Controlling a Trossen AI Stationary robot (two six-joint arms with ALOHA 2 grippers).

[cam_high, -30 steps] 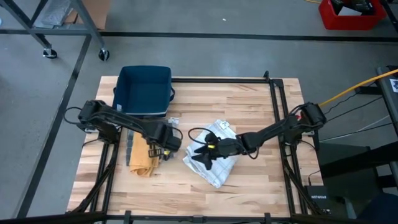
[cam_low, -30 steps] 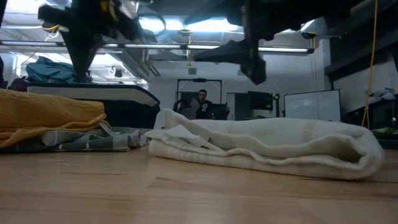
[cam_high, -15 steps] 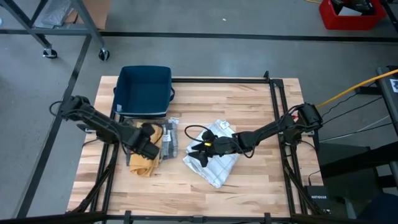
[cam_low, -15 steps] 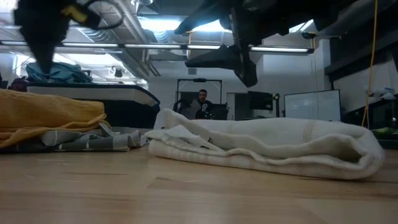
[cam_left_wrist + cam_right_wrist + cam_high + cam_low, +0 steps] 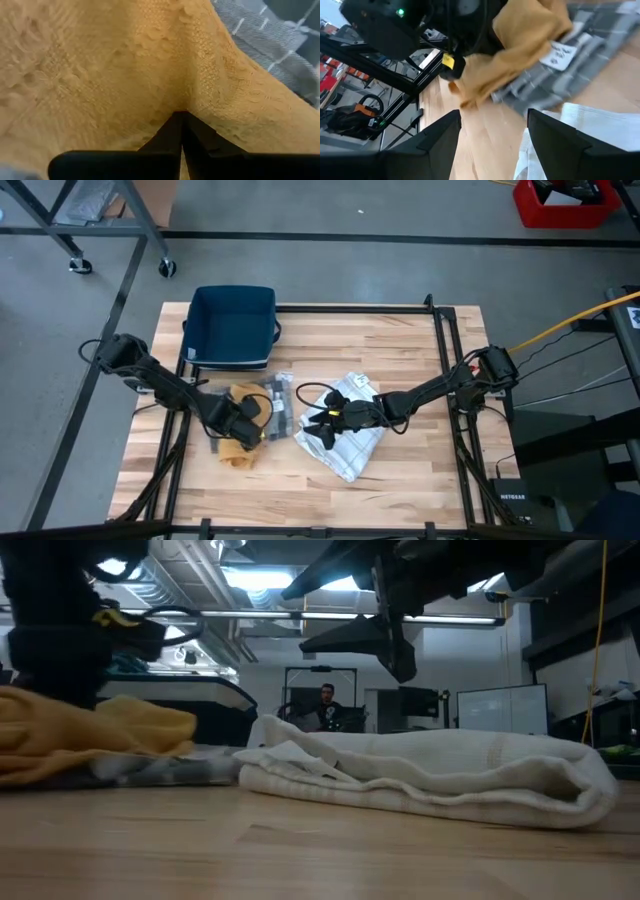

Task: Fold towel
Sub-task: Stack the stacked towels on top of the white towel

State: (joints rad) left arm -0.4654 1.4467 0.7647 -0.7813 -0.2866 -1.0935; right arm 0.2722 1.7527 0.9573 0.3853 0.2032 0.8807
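Yellow towel (image 5: pixel 238 448) pushed by left gripper (image 5: pixel 252 430) (right gripper (image 5: pixel 318 423) spread above white towel (image 5: pixel 352 442)).

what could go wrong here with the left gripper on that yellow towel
1. The left gripper is shut and pushing on the yellow towel, which lies on the grey checked towel; pushing could drag both.
2. The open right gripper hovers over the white towel close by, so the arms may collide.
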